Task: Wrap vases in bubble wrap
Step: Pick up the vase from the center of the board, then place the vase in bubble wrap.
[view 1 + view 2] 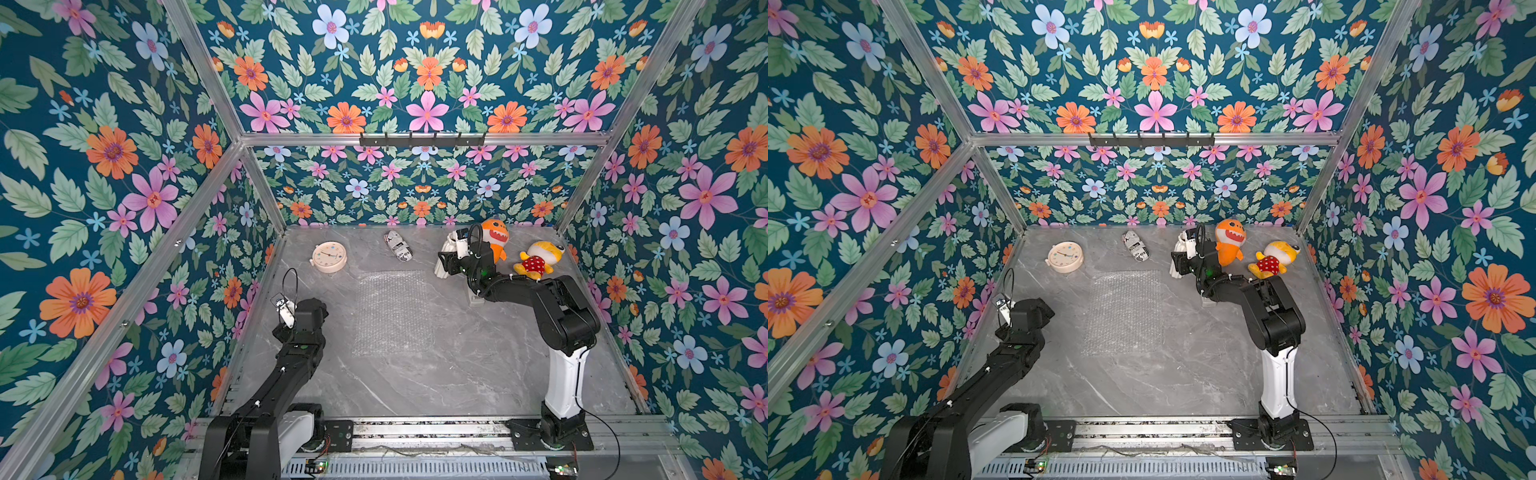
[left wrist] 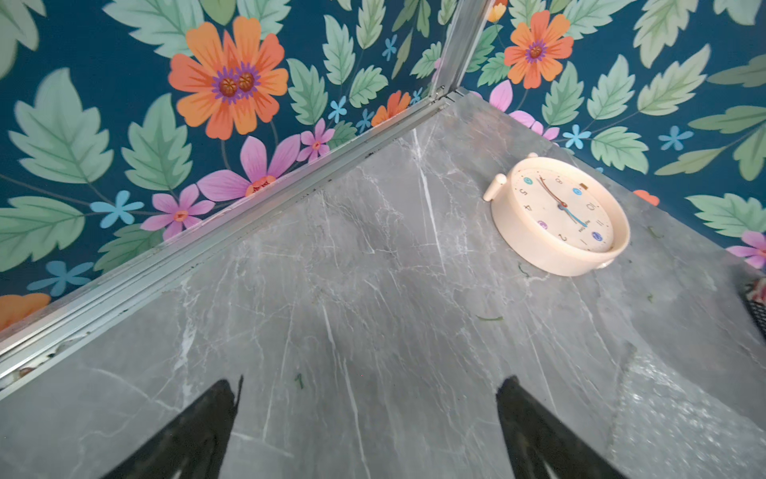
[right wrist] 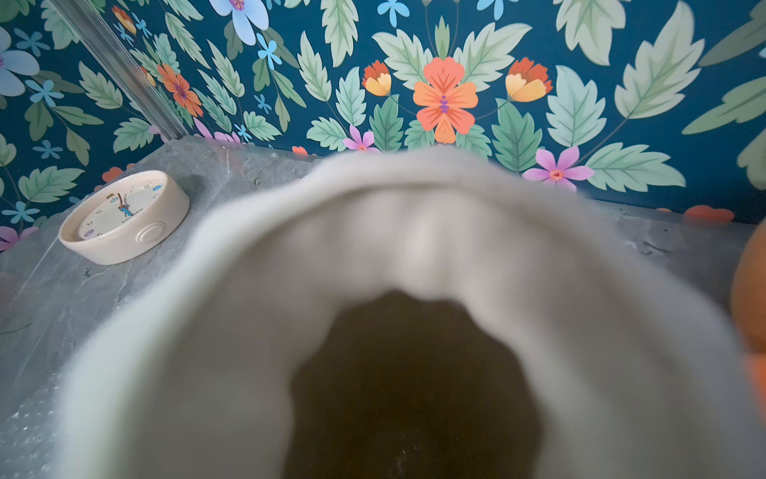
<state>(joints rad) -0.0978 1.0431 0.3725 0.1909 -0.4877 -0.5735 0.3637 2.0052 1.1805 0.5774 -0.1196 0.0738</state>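
Desk: a grey, marble-patterned desk [image 1: 457, 374] enclosed by floral walls.
Left tool: the left tool [image 2: 369, 383] hangs over bare desk at the near left. Its two black fingers [image 2: 199, 427] are spread wide and hold nothing.
Clock: a round cream clock [image 1: 329, 257] lies face up at the far left.
Printed cylinder: a black-and-white printed cylinder [image 1: 398, 246] lies on its side near the back wall, right of the clock.
Bubble wrap: the clear bubble wrap [image 1: 392, 311] lies flat in the middle of the desk.
Vase: the cream-white vase [image 1: 450, 241] stands just right of the sheet's far corner. In the right wrist view its blurred flared rim [image 3: 248, 290] fills the frame.
Right tool: the right tool [image 1: 449, 262] is at the vase's body. Its fingers are hidden, so I cannot tell how wide they stand or whether they grip.
Toys: an orange plush [image 1: 494, 241] sits just right of the vase, and a yellow plush [image 1: 538, 259] lies further right.
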